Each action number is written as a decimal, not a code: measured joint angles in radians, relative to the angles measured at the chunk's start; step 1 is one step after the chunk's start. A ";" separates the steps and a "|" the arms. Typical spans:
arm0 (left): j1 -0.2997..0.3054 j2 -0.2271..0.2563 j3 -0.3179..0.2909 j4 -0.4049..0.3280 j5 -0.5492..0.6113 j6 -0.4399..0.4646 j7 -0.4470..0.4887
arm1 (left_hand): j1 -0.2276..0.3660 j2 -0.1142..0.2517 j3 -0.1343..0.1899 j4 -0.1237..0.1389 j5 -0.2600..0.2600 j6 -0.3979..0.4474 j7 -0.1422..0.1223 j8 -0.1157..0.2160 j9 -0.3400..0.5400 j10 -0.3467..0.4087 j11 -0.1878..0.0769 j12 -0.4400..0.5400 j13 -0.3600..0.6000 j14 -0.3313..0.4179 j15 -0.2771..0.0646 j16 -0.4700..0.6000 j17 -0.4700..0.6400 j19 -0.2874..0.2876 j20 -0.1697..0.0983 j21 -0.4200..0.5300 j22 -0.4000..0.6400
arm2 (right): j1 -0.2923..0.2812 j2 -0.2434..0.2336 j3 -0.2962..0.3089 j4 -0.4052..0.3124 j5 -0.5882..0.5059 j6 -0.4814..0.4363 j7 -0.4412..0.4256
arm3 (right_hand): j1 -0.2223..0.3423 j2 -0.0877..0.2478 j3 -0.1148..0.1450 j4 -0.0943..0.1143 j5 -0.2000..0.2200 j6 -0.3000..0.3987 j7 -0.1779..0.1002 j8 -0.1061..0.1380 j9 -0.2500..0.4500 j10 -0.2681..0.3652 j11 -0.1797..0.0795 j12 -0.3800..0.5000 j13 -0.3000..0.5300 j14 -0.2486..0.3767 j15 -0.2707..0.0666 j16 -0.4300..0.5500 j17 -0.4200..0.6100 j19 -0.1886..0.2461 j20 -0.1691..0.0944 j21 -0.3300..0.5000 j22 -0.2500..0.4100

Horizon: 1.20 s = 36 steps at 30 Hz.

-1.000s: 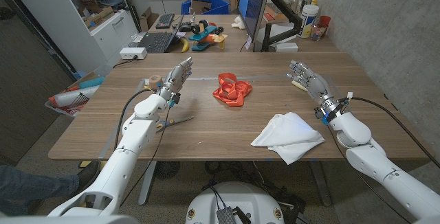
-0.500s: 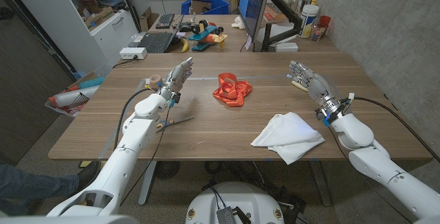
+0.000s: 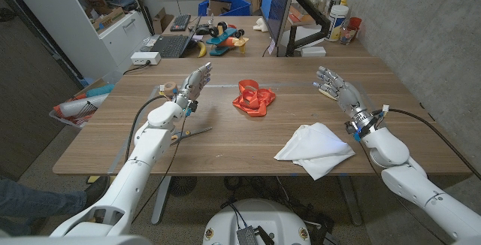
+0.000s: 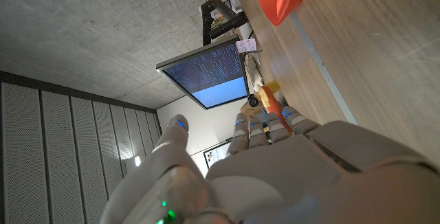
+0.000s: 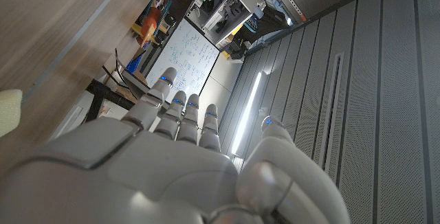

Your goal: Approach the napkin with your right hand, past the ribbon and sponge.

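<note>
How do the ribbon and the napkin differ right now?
The ribbon is red and bunched into upstanding loops; the napkin is white and lies flat, loosely folded. The ribbon sits near the table's middle, the napkin nearer the front edge, beside the right hand's forearm. The napkin covers more of the table than the ribbon. Both lie on the table, and neither hand touches them.

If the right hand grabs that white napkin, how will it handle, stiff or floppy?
Probably floppy: the napkin lies crumpled in soft folds on the table, so it should drape and sag from wherever it is pinched. It looks thin, so likely light. Pushed, it would probably bunch up rather than slide whole. The right hand holds nothing.
</note>
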 measured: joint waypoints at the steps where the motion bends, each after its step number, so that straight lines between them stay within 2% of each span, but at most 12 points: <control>1: 0.000 0.000 0.000 0.000 0.000 0.001 0.000 | 0.000 0.000 0.000 0.000 0.000 0.000 0.000 0.000 0.000 0.000 0.000 0.000 0.000 0.000 0.000 0.000 0.000 0.000 0.000 0.000 0.000 | -0.001 0.000 0.000 -0.001 -0.002 0.002 -0.002 | 0.000 0.000 0.000 0.000 0.000 0.000 0.000 0.000 0.000 0.000 0.000 0.000 0.000 0.000 0.000 0.000 0.000 0.000 0.000 0.000 0.000; 36: -0.017 -0.007 0.001 0.019 0.007 0.014 -0.013 | 0.000 0.000 -0.003 -0.003 0.000 0.004 0.004 0.000 0.000 0.000 0.000 0.000 0.000 0.000 0.000 0.000 0.000 0.000 0.000 0.000 0.000 | -0.133 -0.031 0.072 -0.090 -0.123 0.027 -0.128 | -0.008 0.008 0.000 0.000 0.004 0.011 -0.011 0.000 0.000 0.016 -0.016 0.000 0.000 0.016 -0.005 0.000 -0.005 0.018 0.007 -0.004 0.000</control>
